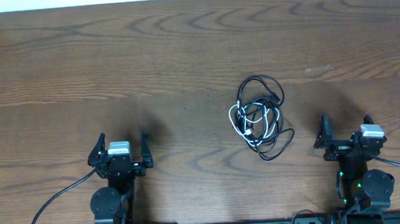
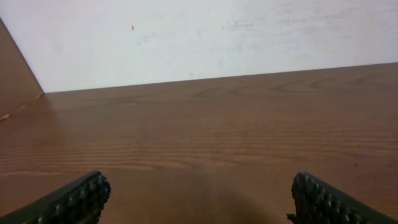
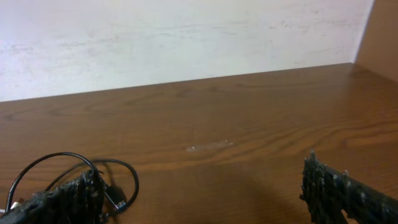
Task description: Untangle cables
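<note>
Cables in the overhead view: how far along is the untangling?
Nothing looks done: the black cables and white cable lie in one tangled bundle. Nothing is in hand: the left gripper and right gripper are open, empty and apart from it. All the separating remains.

Brown wooden table (image 1: 181, 50): one | black left gripper (image 1: 123, 137), right gripper (image 1: 345, 123): two | short white cord (image 1: 238, 118): one | thin black cords (image 1: 272, 139): count unclear
</note>
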